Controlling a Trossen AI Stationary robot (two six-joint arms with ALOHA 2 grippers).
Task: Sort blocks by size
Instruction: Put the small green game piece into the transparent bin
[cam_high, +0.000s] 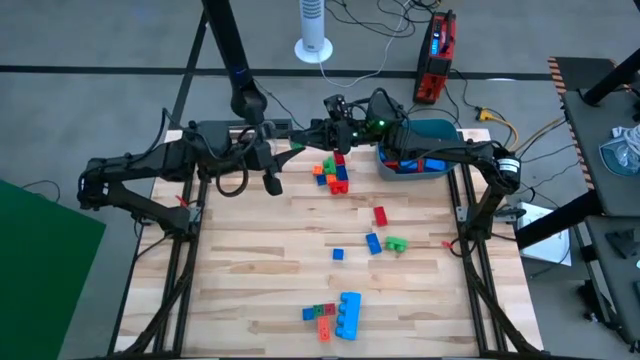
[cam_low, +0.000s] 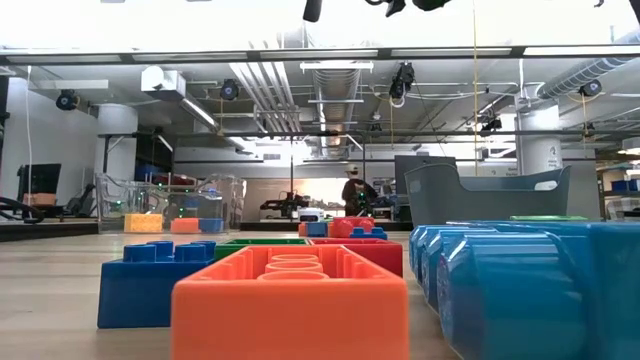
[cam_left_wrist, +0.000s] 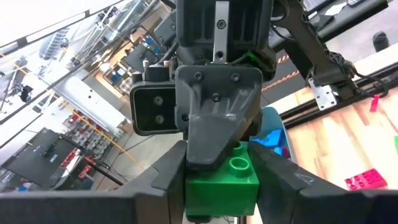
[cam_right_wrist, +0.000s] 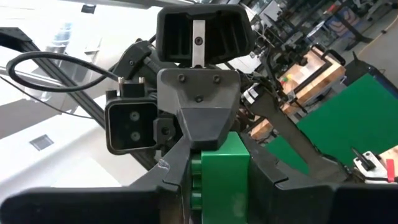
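- My left gripper (cam_left_wrist: 221, 186) and right gripper (cam_right_wrist: 217, 180) meet nose to nose above the table's far edge, both pinching the same green block (cam_high: 303, 147); each pair of fingers presses its sides.
- Just beyond the fingers, below them, a small pile of blocks (cam_high: 333, 172) sits beside the teal tub (cam_high: 437, 131).
- Farther toward the near edge, bare wood table (cam_high: 250, 260) leaves open room around a red block (cam_high: 380, 215), then the big blue block (cam_high: 348, 314).
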